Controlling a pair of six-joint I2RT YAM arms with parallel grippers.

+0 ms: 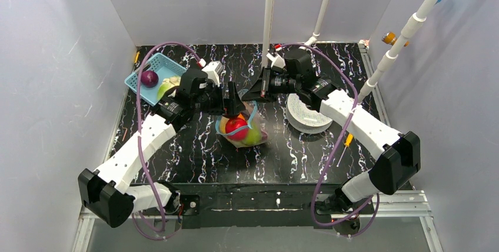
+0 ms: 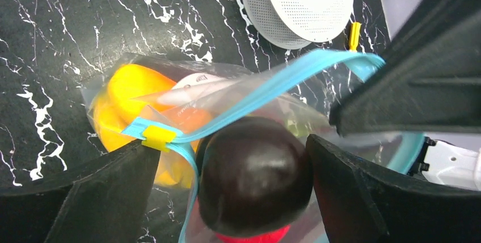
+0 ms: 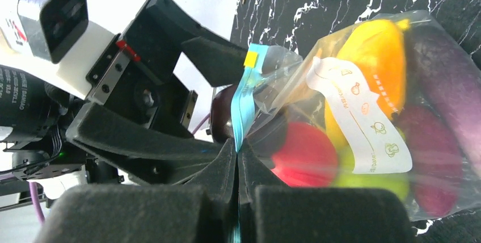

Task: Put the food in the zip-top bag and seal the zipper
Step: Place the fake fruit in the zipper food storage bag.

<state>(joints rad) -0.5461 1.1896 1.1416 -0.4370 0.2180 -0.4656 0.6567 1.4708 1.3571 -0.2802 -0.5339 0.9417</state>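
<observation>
The clear zip-top bag (image 1: 242, 129) lies mid-table with its mouth held up. It holds yellow-orange (image 2: 127, 92), red (image 3: 303, 155), green (image 3: 368, 183) and purple (image 3: 448, 84) food. My right gripper (image 3: 237, 152) is shut on the blue zipper strip (image 3: 245, 101) and lifts that edge; it shows in the top view (image 1: 252, 94) too. The yellow slider (image 2: 159, 136) sits at the strip's end. My left gripper (image 2: 233, 146) is open over the bag's mouth (image 1: 235, 106). A dark red rounded piece (image 2: 255, 177) sits between its fingers, touching the right one and apart from the left one.
A light-blue basket (image 1: 147, 66) at the back left holds a purple piece (image 1: 149, 78) and a pale green one (image 1: 166, 89). A white perforated disc (image 1: 307, 116) lies right of the bag. A screwdriver with a yellow-orange handle (image 1: 348, 140) lies near the right arm.
</observation>
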